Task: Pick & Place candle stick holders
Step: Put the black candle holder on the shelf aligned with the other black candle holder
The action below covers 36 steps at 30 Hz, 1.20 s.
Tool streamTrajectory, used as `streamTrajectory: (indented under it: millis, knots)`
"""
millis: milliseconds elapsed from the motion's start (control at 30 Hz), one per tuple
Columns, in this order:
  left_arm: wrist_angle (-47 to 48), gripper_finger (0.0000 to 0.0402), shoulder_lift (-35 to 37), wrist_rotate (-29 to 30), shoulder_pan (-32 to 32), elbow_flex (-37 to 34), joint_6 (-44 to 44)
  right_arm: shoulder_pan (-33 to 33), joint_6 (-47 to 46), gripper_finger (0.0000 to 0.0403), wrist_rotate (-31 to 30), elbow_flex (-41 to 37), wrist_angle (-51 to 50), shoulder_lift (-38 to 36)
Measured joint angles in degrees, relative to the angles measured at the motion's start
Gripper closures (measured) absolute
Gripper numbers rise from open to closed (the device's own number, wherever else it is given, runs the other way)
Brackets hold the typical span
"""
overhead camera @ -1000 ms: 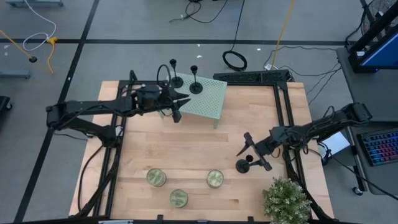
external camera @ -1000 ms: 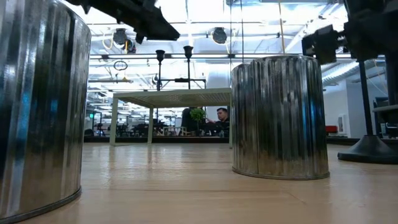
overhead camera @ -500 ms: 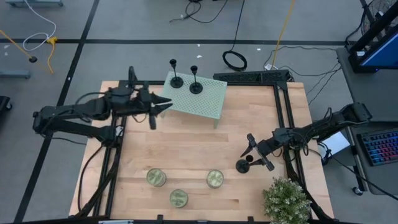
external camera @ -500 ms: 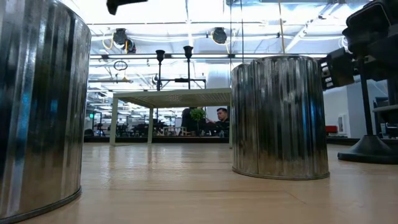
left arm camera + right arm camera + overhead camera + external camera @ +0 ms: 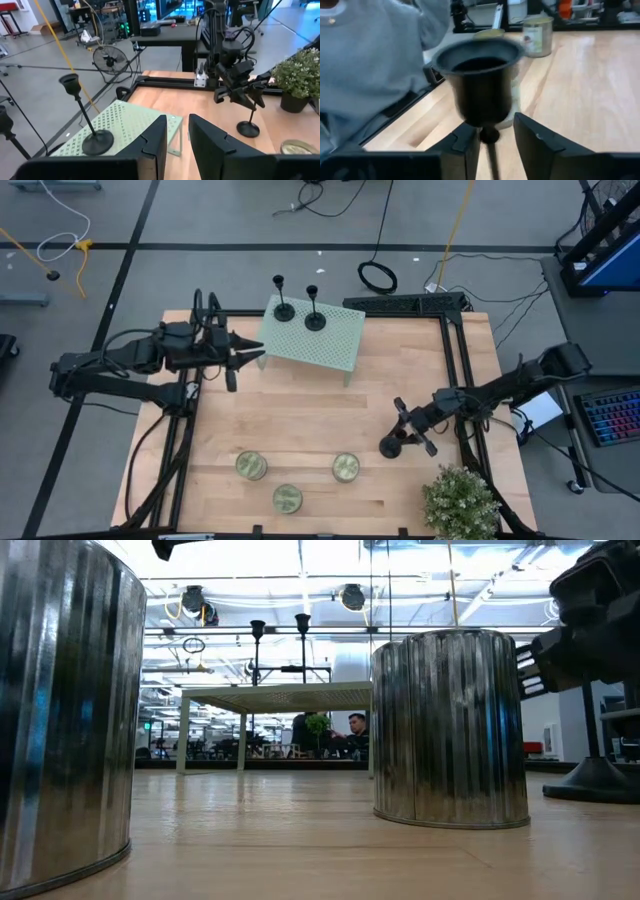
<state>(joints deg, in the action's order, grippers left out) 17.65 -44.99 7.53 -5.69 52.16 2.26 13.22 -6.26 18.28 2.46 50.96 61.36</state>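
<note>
Two black candle stick holders (image 5: 283, 308) (image 5: 315, 318) stand by their round bases on the green perforated stand (image 5: 320, 340) at the table's far side. The third holder (image 5: 391, 445) stands by its base on the wood at the right. My right gripper (image 5: 405, 427) is at this holder, open, one finger on each side of the thin stem (image 5: 491, 142) just under the cup (image 5: 480, 80); no touch shows. My left gripper (image 5: 250, 358) hovers just left of the stand, open by a narrow gap (image 5: 177, 127), with nothing between its fingers.
Three round tins (image 5: 251, 465) (image 5: 287, 498) (image 5: 346, 467) stand near the table's front edge; in the low view they rise as ribbed metal cans (image 5: 450, 730). A potted plant (image 5: 460, 502) sits at the front right corner. A person's grey sleeve (image 5: 370, 65) shows beyond the table.
My left gripper has drawn back from the green stand toward the table's left edge, its gap unchanged. My right gripper's fingers have come closer together around the stem of the third holder, which stays standing on the table.
</note>
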Motion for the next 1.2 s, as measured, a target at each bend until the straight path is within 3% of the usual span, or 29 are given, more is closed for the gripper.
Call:
streamTrajectory:
  millis: [300,500,633,833,1067,1200]
  knots:
    - [1.1,0.0314,0.0,0.0,0.0,0.0,-0.2,1.1,0.4,0.0386,-0.2,-0.1,11.5,9.1]
    - [2.3,0.0314,0.0,0.0,0.0,0.0,-0.1,1.1,4.7,0.0385,-5.8,2.4,20.3,13.9]
    - [3.8,0.0314,0.0,0.0,0.0,0.0,0.0,1.1,9.2,0.0391,-9.4,9.8,21.9,16.9]
    - [7.9,0.0314,0.0,0.0,0.0,0.0,-1.3,-0.4,14.5,0.0381,-19.4,23.7,18.4,20.9]
    - [11.5,0.0314,0.0,0.0,0.0,0.0,-2.8,-5.9,12.8,0.0391,-30.0,36.0,9.4,20.0]
    - [12.5,0.0314,0.0,0.0,0.0,0.0,-2.7,-10.1,14.4,0.039,-30.5,42.0,2.3,19.7]
